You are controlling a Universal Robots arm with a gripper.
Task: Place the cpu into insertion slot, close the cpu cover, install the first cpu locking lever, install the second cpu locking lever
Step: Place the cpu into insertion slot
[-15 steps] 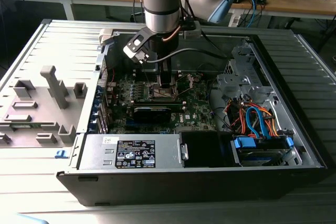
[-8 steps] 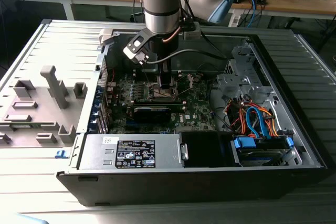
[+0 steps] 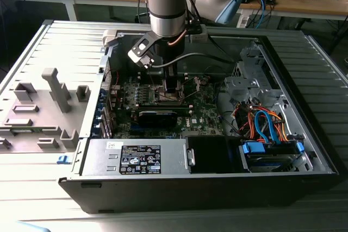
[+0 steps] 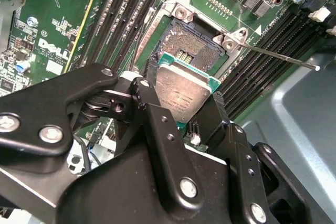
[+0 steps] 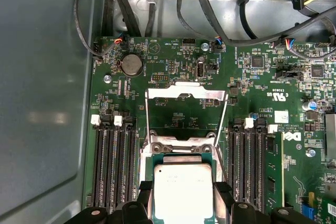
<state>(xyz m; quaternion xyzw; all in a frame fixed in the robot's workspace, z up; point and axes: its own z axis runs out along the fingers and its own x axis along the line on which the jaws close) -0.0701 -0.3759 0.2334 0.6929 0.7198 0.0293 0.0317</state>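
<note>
My gripper (image 4: 181,100) is shut on the cpu (image 4: 178,94), a silvery square chip with a green edge held between the black fingers (image 4: 148,94). In both wrist views the chip sits low over the insertion slot (image 4: 190,51), whose dark pin field still shows beyond one edge. I cannot tell whether it touches the socket. The cpu cover (image 5: 186,94), a silver frame with a square window, stands swung open behind the slot's rim (image 5: 181,141). One thin locking lever (image 4: 278,57) sticks out sideways, raised. In the exterior view the gripper (image 3: 171,88) is down inside the computer case.
The green motherboard (image 5: 252,82) carries black memory slots (image 5: 113,161) on both sides of the socket. Loose black cables (image 5: 210,19) run along the case wall. A power supply (image 3: 136,157) and a drive bay with orange and blue cables (image 3: 266,126) fill the case's near side.
</note>
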